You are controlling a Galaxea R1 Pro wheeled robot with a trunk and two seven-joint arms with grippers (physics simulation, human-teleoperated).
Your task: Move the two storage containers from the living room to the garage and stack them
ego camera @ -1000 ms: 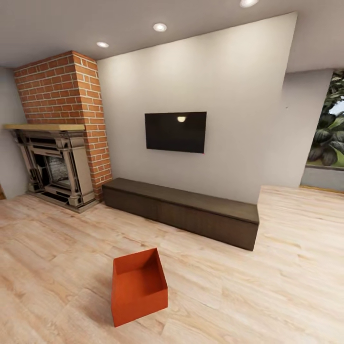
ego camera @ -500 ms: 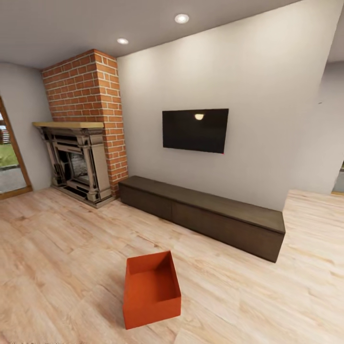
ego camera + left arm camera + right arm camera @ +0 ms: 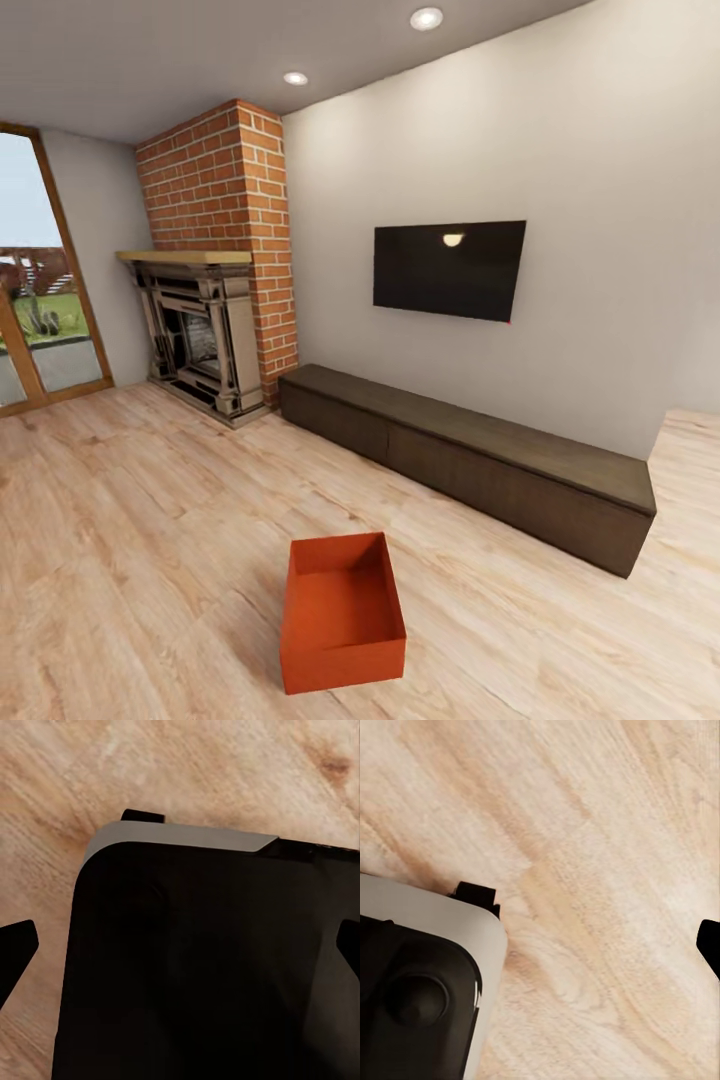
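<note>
Left gripper [image 3: 180,949] points down, black fingertips [image 3: 16,945] spread wide over the robot's dark base [image 3: 202,967]. Right gripper's one fingertip [image 3: 709,945] shows, state unclear.

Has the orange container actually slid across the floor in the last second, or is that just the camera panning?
No. The storage container keeps its spot on the planks relative to the bench and fireplace; everything shifts right together, so the camera turned.
</note>
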